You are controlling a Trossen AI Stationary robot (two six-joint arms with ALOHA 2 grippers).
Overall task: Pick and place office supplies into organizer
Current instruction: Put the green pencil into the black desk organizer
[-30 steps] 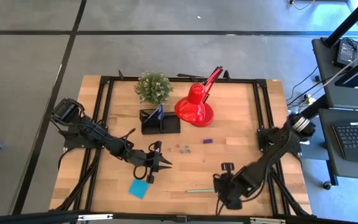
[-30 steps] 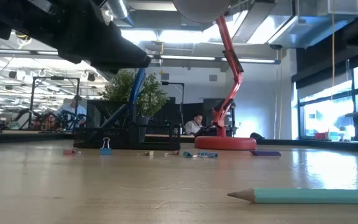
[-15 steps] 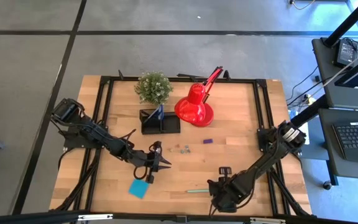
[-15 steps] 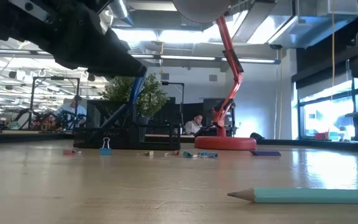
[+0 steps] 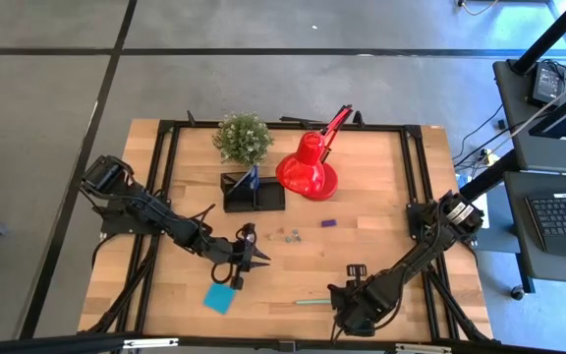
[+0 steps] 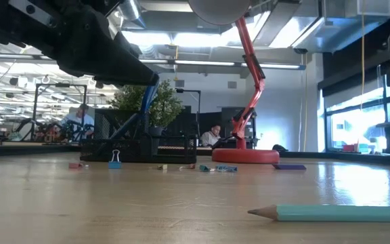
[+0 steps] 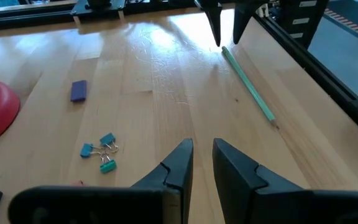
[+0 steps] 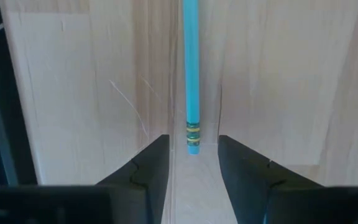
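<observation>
Lying flat on the wooden table near its front edge, the green pencil is a slim teal stick with a sharpened pale tip at one end and a gold-banded ferrule at the other. The right gripper stands over its ferrule end, fingers spread to either side of it and not touching. A square blue sticky-note pad lies flat further along the front edge, near the left gripper, whose fingers are parted by a narrow gap and hold nothing. Towards the middle of the table sit three small clips, blue and teal with wire handles, and just beyond them a tiny purple piece. Further back, the black organizer sits in front of a green potted plant and left of a red desk lamp, with a blue-handled item standing in its compartment nearest the plant.
</observation>
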